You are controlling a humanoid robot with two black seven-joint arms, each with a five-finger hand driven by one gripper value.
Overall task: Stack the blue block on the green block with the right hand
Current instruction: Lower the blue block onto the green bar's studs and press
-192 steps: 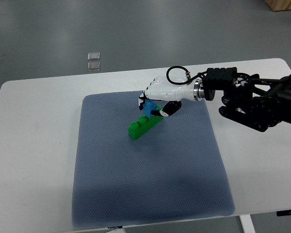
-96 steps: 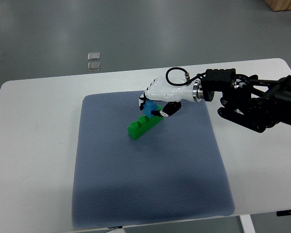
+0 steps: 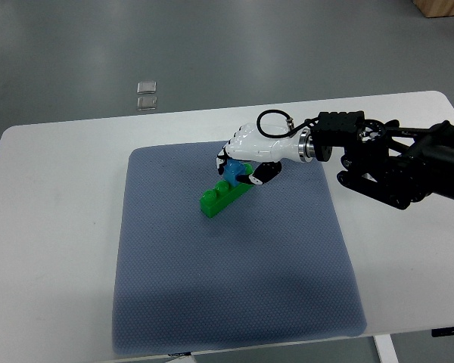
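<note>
The right robot hand (image 3: 240, 162) is curled around the blue block (image 3: 233, 169), fingers clamped on it from above and from the side, with the arm reaching in from the right edge of the top view. Over the last second the hand has shifted only slightly — a small nudge to the left and a little lower — while the blue block has stayed pinned at the far end of the green block (image 3: 224, 196). That green block lies at an angle on the blue-grey mat (image 3: 174, 287) covering the white surface (image 3: 53, 227), and it has not moved. The blue block appears to sit on the green one's upper end, though the fingers hide the joint, so whether the studs are fully seated cannot be told. My reading is that the hand is pressing the block home — placement is essentially made, and release is what remains.
</note>
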